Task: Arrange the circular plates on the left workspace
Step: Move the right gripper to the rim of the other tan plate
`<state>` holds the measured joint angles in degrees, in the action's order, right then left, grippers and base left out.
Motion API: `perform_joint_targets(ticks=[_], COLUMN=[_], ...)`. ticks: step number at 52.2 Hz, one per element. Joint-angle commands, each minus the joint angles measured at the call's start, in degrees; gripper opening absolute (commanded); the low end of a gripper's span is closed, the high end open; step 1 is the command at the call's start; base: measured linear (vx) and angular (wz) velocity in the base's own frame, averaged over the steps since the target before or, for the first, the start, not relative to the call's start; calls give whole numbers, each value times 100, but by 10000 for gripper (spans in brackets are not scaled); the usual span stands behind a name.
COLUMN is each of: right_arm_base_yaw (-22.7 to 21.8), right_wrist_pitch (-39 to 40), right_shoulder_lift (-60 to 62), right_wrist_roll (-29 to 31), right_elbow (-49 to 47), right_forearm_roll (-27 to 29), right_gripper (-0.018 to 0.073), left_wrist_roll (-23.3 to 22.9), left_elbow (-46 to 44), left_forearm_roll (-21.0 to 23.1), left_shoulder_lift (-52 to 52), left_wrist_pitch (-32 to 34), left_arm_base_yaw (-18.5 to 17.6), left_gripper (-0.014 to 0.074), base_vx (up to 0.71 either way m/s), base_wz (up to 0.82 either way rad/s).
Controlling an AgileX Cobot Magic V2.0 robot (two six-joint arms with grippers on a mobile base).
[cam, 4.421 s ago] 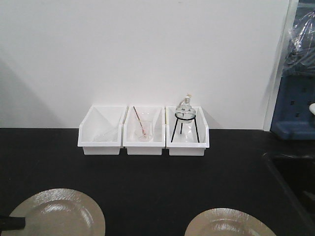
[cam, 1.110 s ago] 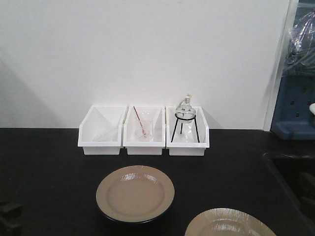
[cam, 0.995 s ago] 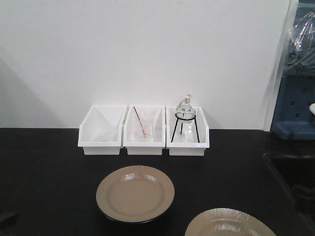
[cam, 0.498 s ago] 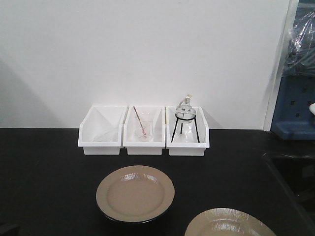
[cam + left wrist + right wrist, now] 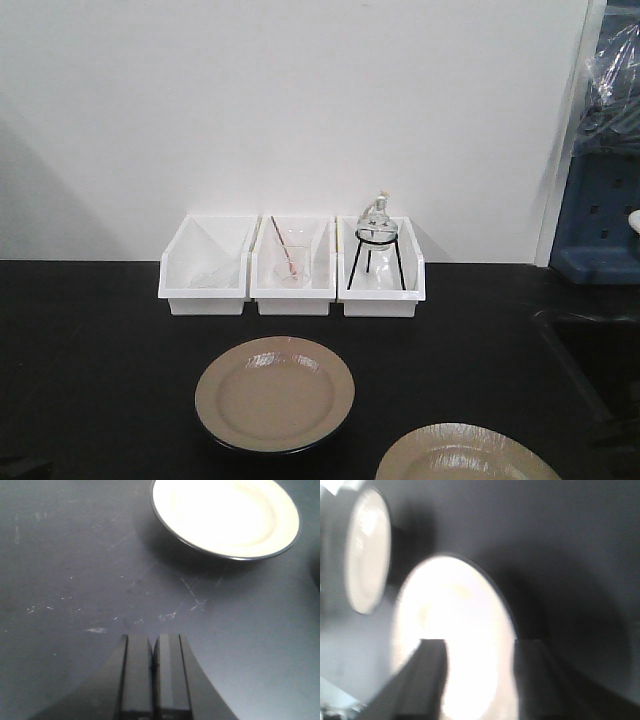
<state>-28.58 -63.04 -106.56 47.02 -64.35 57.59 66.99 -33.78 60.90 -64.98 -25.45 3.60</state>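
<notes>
One beige round plate [image 5: 275, 393] lies flat on the black benchtop [image 5: 100, 350], in front of the middle bin. It also shows in the left wrist view [image 5: 225, 515] and at the upper left of the right wrist view [image 5: 367, 550]. The second plate [image 5: 467, 456] lies at the front edge of the front view, right of centre. My left gripper [image 5: 152, 645] is shut and empty over bare bench, well short of the first plate. My right gripper [image 5: 480, 642] is open, and the second plate [image 5: 455, 620] shows between its jaws in a blurred frame.
Three white bins [image 5: 291, 266] stand in a row at the back wall; they hold glassware and a flask on a black tripod [image 5: 376, 245]. A sunken black sink [image 5: 600, 360] lies at the right. A blue rack [image 5: 600, 225] stands at the far right.
The first plate went from the front left to the middle of the bench. Since then the left gripper has drawn back to the front view's lower left corner. Both plates stay still.
</notes>
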Motion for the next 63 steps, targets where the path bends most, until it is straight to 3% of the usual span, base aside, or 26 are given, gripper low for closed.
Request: perform_joint_targets(ticks=[1,18,30,36,45,63], right_arm_base_yaw=[117,608,687,781,803,673], right_wrist_pitch=[25,42,-204,-152,-161,-203], right_shoulder_lift=[230,-420,-636,-636,-636,-279], right_wrist_roll=[112,-84,-51,-51,-51,-202], right_elbow=[-156,-156,-156,-156,-156,-208], right_forearm_roll=[85,-99,-53,-16,-23,44], right_gripper=[519,561,493,359,-7,-6], left_wrist_roll=[-5,-5,-5,-5,-5,-5], left_elbow=[-148,-148,-148,-148,-148,-148], left_forearm_roll=[274,269,269,269,258,228], left_shoulder_lift=[148,148,148,148,148,148], left_wrist_pitch=[66,85,133,151,163,175], left_arm_base_yaw=[6,6,6,6,6,6], left_gripper=[0,0,0,0,0,0], base_vx=[0,0,0,0,0,0], base_wz=[0,0,0,0,0,0])
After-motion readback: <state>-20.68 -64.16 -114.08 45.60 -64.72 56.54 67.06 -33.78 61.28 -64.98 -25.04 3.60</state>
